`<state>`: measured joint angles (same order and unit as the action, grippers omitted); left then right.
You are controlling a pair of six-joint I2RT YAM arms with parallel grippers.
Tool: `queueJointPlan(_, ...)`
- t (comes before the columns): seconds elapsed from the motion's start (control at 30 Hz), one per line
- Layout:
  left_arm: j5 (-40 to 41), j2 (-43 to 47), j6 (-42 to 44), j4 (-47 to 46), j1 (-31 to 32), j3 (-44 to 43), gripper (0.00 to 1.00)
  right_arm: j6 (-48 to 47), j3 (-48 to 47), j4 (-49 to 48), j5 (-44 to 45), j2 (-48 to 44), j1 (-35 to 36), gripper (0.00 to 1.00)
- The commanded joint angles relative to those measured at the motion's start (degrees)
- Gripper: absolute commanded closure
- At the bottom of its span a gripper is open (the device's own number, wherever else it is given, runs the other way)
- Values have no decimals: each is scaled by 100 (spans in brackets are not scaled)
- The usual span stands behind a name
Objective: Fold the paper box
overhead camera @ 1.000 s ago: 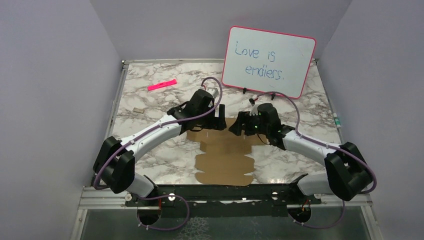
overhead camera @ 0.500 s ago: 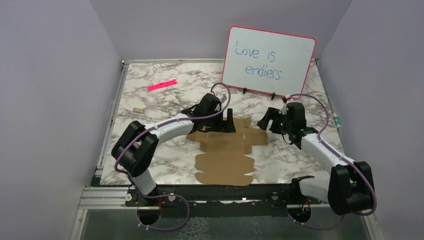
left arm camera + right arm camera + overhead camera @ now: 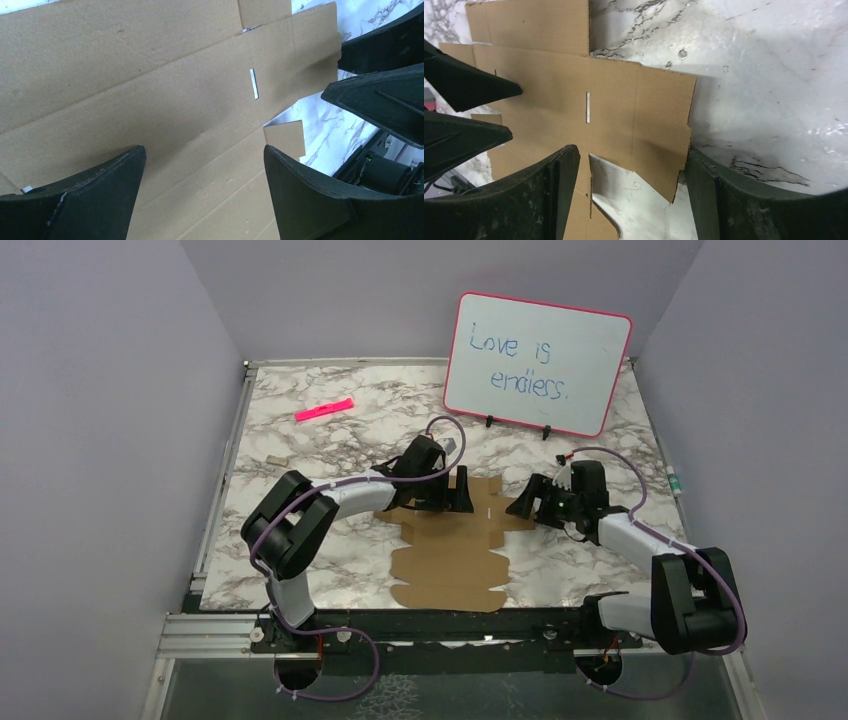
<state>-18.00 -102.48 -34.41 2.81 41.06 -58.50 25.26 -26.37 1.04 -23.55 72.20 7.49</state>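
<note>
The paper box is a flat, notched brown cardboard sheet lying on the marble table, its far end between the two arms. My left gripper hangs low over the sheet's far middle panel, jaws open. In the left wrist view the creased cardboard fills the space under the left gripper, which holds nothing. My right gripper stands open at the sheet's right flap. In the right wrist view that flap lies between the right gripper's fingers, its edge close to the right-hand finger.
A pink-rimmed whiteboard stands at the back right. A slim pink marker lies at the back left, and a small tan scrap lies near the left rim. Purple walls close in both sides. The two grippers' fingertips point at each other.
Both arms have come down toward the sheet's far end. The right gripper swung out to the right, then settled at the right flap. The left gripper shifted slightly right and lower.
</note>
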Motion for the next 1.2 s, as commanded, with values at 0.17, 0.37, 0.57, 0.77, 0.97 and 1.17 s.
queueJointPlan(0.17,-284,-179,-232,-461,25,364,11,155,102,-534,-1220,-43,-23,20)
queueJointPlan(0.37,-333,-194,-320,-585,21,516,11,258,27,-566,-1555,-241,-23,21)
queueJointPlan(0.57,-327,-194,-329,-614,21,557,11,349,-84,-550,-1792,-317,-19,21)
queueJointPlan(0.77,-318,-203,-347,-632,24,577,11,401,-178,-464,-1873,-417,-17,21)
queueJointPlan(0.97,-318,-207,-355,-639,24,589,11,489,-269,-398,-1921,-688,-17,21)
queueJointPlan(1.17,-318,-203,-363,-649,24,604,11,615,-230,-641,-2075,-585,-17,22)
